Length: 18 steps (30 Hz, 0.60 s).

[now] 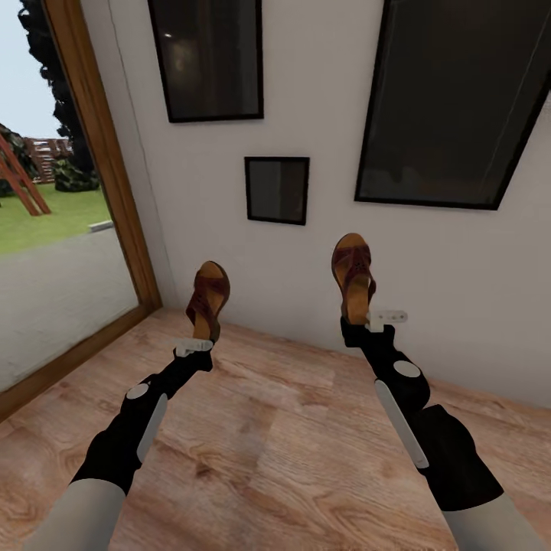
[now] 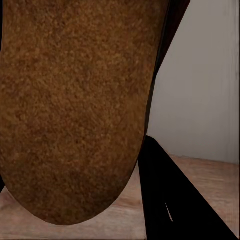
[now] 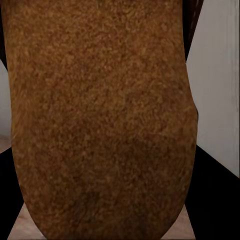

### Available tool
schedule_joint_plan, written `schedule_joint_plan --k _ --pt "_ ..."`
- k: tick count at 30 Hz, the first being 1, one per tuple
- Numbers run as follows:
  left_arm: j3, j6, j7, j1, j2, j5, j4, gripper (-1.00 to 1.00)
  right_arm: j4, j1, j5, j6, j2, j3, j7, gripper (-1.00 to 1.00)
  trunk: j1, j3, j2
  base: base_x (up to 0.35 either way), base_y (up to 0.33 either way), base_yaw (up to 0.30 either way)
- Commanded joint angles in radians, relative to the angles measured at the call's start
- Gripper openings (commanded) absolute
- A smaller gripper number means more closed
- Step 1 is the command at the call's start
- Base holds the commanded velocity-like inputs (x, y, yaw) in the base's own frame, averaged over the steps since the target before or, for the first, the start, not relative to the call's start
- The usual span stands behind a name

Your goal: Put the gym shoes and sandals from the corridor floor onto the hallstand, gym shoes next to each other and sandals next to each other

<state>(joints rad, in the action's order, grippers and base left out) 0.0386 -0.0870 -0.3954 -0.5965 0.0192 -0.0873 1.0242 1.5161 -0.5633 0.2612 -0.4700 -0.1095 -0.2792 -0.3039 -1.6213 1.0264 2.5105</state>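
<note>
While the wood-plank floor spreads beneath both arms, the right gripper is clenched on one sandal rising upright from its jaws; the left gripper likewise grasps the other sandal, heel-down.

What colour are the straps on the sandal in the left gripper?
Dark reddish-brown woven straps on the sandal in the left gripper; head view shows them best.

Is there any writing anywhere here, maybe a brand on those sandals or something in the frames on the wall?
None: no readable word, number or sign in any view.
Left sandal and right sandal: plain brown leather, no brand mark visible.
Small picture frame and the two larger frames: dark panes, nothing written.
Wrist views: plain tan insole, no stamp.
</note>
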Motion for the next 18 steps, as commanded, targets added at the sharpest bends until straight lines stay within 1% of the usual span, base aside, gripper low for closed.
schedule_joint_plan --k 1,4,6,18 --pt "0.001 -0.007 -0.007 0.000 -0.006 -0.007 0.001 -1.00 0.001 -0.001 0.009 -0.002 -0.001 -0.003 -0.011 -1.00 0.000 0.001 0.000 0.000 0.000 -0.250" --pt "0.000 -0.007 -0.006 0.000 -0.016 -0.006 0.001 -1.00 0.001 -0.001 0.010 -0.002 -0.001 -0.003 -0.009 -1.00 0.000 -0.001 0.000 0.000 0.000 -0.257" --pt "0.001 -0.007 -0.006 0.000 -0.018 -0.006 0.001 -1.00 0.001 -0.001 0.010 -0.002 -0.001 -0.003 -0.007 -1.00 0.000 -0.001 0.000 0.000 0.000 -0.280" --pt "0.001 -0.008 -0.005 0.000 -0.019 -0.006 0.001 -1.00 0.001 -0.001 0.016 -0.002 -0.001 -0.003 -0.006 -1.00 0.000 -0.001 0.000 0.000 0.000 -0.289"
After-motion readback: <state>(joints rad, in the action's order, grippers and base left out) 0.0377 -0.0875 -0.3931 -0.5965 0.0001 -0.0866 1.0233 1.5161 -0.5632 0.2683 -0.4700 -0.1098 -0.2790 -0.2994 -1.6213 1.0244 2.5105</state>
